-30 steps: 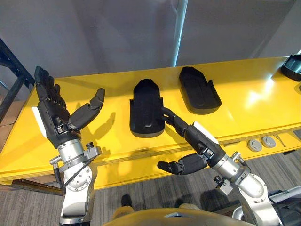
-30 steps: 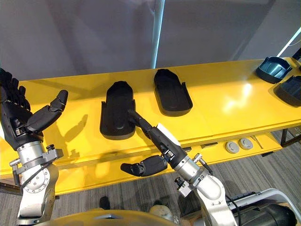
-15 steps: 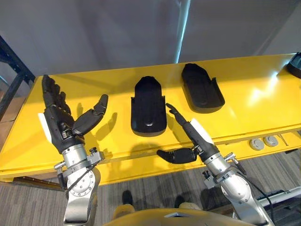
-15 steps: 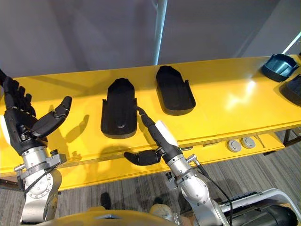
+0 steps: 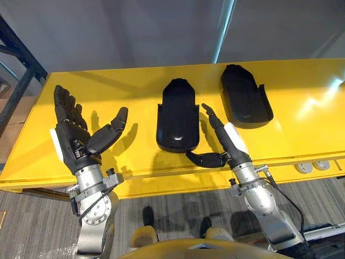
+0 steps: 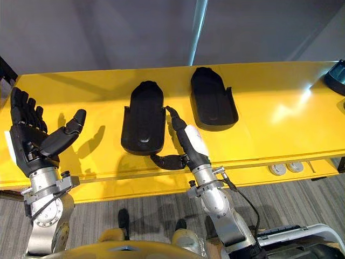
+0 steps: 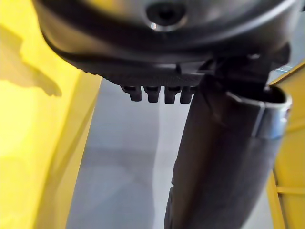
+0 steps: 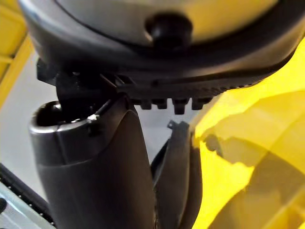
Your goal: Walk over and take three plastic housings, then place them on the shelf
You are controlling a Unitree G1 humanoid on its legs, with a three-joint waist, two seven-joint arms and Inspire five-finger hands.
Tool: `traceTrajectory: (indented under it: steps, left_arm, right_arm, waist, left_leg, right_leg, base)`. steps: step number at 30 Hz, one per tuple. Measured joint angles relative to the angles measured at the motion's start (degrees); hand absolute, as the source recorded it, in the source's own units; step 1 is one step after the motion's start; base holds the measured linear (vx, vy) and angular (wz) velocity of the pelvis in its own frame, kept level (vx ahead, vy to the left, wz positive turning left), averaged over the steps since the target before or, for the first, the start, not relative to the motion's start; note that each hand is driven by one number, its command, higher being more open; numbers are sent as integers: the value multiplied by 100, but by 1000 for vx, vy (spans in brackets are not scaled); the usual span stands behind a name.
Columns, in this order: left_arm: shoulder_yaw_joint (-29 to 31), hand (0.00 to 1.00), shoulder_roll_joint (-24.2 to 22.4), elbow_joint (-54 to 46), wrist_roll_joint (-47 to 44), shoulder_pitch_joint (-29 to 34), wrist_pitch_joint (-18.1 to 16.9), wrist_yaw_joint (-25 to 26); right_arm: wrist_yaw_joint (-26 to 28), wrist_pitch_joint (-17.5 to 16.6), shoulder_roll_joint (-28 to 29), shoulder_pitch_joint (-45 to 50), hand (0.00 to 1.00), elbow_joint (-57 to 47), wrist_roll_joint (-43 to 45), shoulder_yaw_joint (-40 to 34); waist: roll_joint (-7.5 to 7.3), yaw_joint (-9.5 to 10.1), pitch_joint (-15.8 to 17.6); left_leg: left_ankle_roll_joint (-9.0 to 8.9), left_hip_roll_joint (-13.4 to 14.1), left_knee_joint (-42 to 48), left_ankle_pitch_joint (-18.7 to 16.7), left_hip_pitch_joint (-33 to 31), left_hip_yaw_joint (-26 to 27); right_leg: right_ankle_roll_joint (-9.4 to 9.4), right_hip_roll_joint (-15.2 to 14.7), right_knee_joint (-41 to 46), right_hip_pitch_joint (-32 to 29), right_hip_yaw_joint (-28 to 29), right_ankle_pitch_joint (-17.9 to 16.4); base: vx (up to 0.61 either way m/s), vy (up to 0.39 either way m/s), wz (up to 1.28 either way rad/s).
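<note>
Two black plastic housings lie on the yellow table: a near one in the middle and a second to its right, farther back. My right hand lies along the near housing's right edge with straight fingers, its thumb stretched beneath the housing's front end. In the right wrist view the housing's edge stands just past the thumb. My left hand is raised over the table's left part, open, palm turned inward, holding nothing.
A third dark housing sits at the table's far right end. Two round discs lie on a lower shelf beneath the tabletop. A dark shelf frame stands at the upper left, and a grey wall runs behind the table.
The camera has shifted, so the table sits more to the right. My right hand has closed in on the near housing, thumb now at its front end. The left hand stays raised.
</note>
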Motion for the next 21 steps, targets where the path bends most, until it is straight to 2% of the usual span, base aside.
traceTrajectory:
  steps: [5, 12, 21]
  left_arm:
    - [0, 100, 0, 12, -46, 0, 0, -79]
    - [9, 100, 1, 89, -96, -2, -9, -111]
    - [15, 100, 4, 295, -185, -22, -26, -178]
  right_arm:
    - [-45, 99, 3, -107, 100, 54, -7, 1]
    - [-44, 308, 9, -442, 100, 519, -9, -54]
    - [-88, 330, 9, -937, 100, 951, -206, -6]
  waist:
    - [25, 95, 28]
    - [8, 110, 40]
    - [-5, 118, 49]
  left_leg:
    - [4, 0, 0, 12, -5, -29]
    - [1, 4, -1, 78, -33, -142]
    - [16, 16, -2, 95, -42, -177]
  right_leg:
    - [0, 2, 18, 2, -20, -6]
    - [-8, -4, 132, 7, -152, -59]
    - [15, 2, 181, -3, -172, -73]
  base:
    - [-1, -2, 3]
    - [-16, -8, 8]
    - [-33, -7, 2]
